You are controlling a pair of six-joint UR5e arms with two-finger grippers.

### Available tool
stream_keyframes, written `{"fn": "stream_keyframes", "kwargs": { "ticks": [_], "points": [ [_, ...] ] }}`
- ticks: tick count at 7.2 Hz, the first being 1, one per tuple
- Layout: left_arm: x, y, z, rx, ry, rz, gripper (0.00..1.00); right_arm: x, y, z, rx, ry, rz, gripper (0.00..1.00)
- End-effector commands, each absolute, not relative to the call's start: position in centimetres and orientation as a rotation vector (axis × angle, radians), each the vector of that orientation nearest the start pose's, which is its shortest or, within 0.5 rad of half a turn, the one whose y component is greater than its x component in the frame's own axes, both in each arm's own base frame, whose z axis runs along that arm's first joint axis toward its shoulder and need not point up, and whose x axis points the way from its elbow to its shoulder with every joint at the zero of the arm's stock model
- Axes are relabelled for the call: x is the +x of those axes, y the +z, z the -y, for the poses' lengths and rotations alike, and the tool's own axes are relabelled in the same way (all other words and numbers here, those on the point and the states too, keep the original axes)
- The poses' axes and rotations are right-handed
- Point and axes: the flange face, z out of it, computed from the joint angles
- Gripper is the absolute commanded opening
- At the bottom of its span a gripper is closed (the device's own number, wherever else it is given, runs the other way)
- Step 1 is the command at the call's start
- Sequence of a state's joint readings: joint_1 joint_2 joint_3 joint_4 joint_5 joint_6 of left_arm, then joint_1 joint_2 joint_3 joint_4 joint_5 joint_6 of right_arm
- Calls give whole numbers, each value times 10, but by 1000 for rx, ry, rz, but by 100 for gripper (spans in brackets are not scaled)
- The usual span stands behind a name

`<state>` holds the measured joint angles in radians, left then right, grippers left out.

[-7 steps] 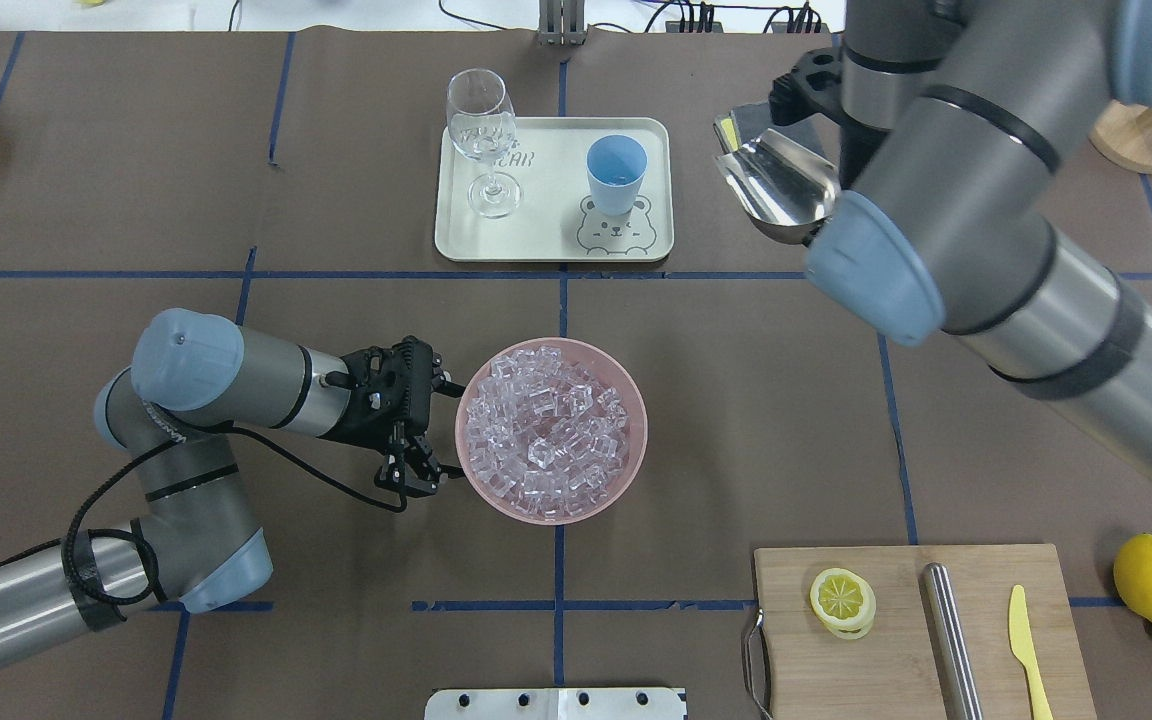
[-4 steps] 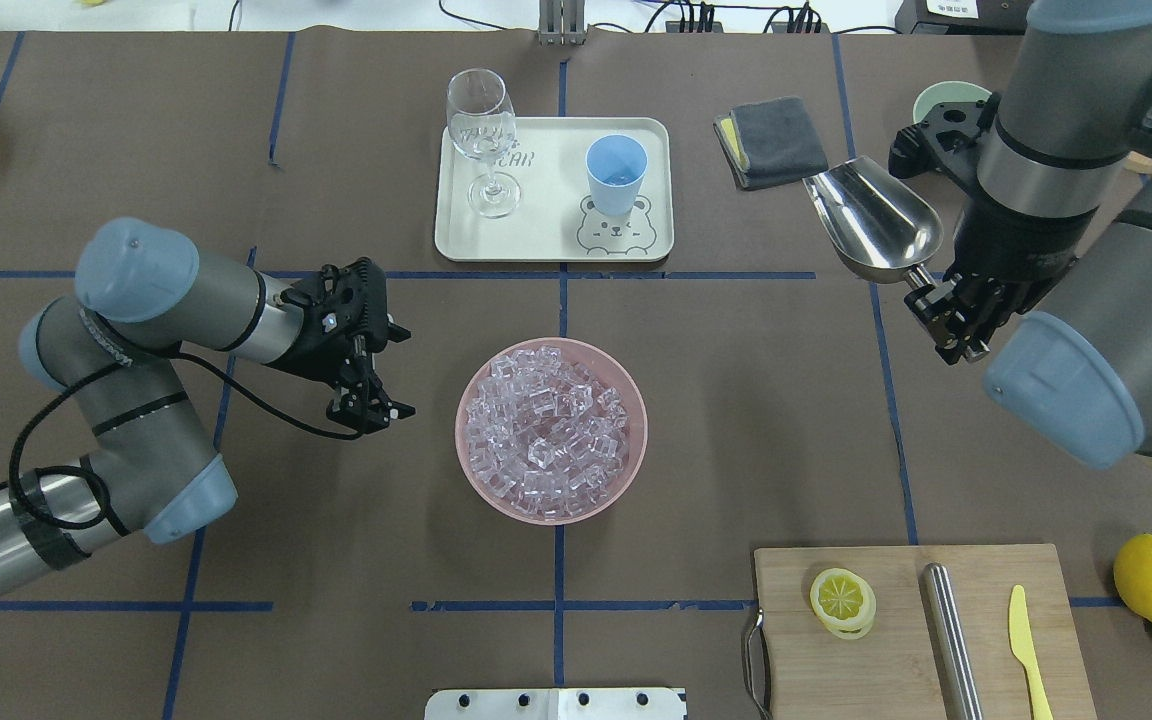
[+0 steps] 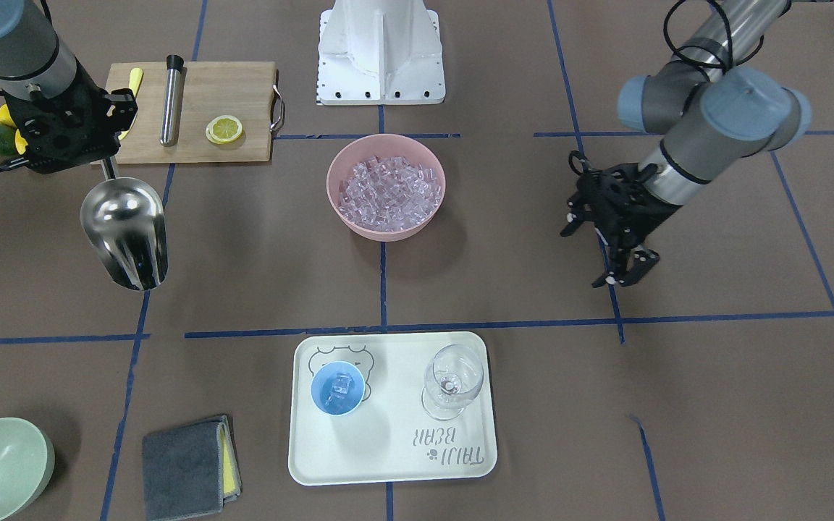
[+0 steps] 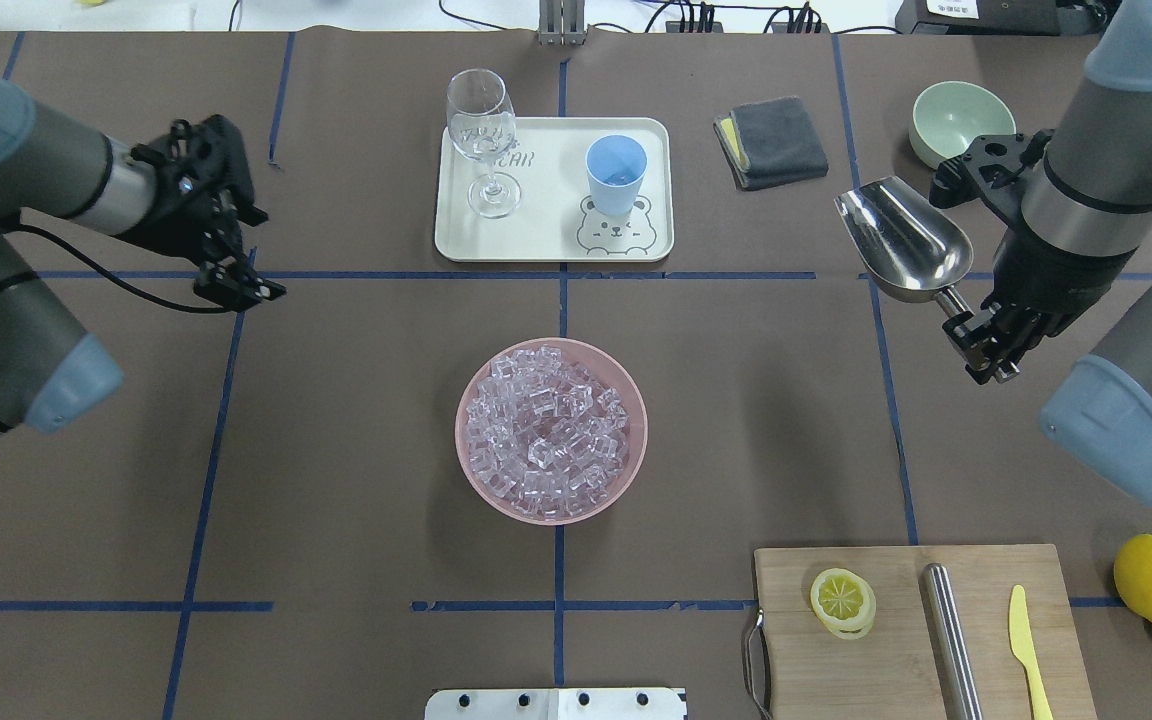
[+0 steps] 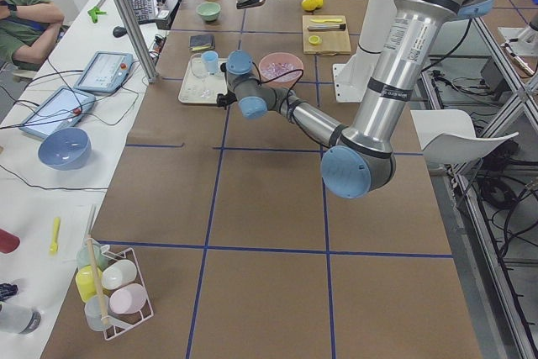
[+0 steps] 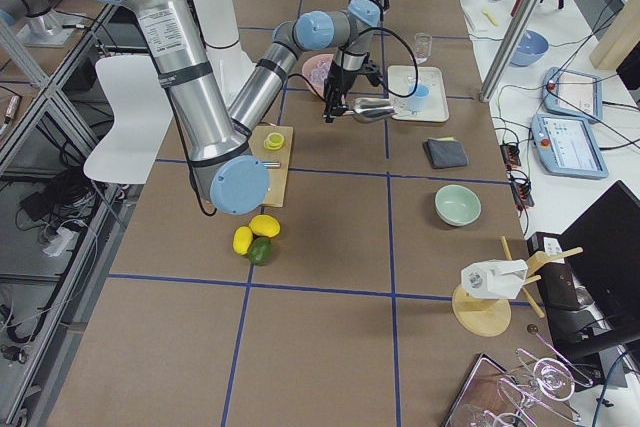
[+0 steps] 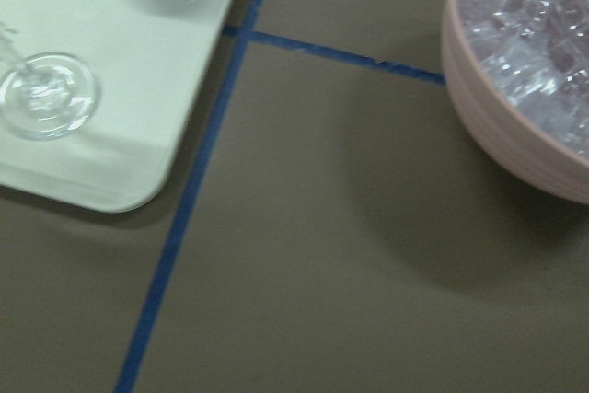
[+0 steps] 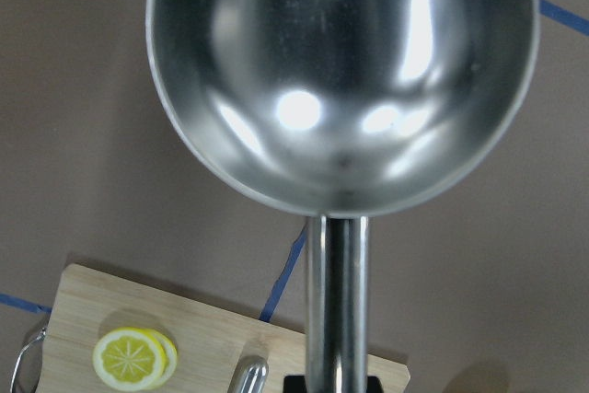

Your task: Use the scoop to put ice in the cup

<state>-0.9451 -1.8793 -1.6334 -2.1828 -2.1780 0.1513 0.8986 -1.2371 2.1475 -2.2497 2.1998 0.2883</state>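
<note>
Scoop (image 4: 904, 240), stiff, probably slick steel, rides empty, handle pinched by right gripper (image 4: 978, 345); left gripper (image 3: 623, 273) gapes, holding nothing.

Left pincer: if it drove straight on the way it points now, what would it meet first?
Probably bare table: the left pincer angles downward, and its wrist view centres on brown paper between the tray and pink bowl. Depth is unclear.

Wine glass (image 4: 481, 135) on tray (image 4: 548, 205)
</note>
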Motion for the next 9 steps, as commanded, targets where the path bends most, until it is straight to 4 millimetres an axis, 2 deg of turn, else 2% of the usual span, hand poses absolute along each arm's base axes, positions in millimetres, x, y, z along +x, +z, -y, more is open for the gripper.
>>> {"fn": "stream_keyframes", "kwargs": {
  "ticks": [1,2,3,4,5,6,7,8,9],
  "points": [
    [183,493,568,728,867,-667,100,-246,349,429,-69,-448,675,0],
    [111,544,560,626,741,-633,100,-246,349,430,-68,-448,673,0],
    [46,565,561,527,604,-625,100,-247,349,430,-69,-448,672,0],
    [-9,583,563,352,451,-621,100,-247,349,430,-70,-448,673,0],
    [-38,597,552,246,364,-627,100,-247,349,430,-70,-448,673,0],
    [-49,612,538,186,324,-632,100,-245,350,431,-70,-444,673,0],
    [-54,631,516,163,312,-658,100,-244,354,429,-74,-443,671,0],
    [-60,658,483,163,294,-755,100,-241,355,428,-58,-444,680,0],
    [-63,656,476,166,264,-820,100,-238,368,424,-46,-427,689,0]
  ]
}}
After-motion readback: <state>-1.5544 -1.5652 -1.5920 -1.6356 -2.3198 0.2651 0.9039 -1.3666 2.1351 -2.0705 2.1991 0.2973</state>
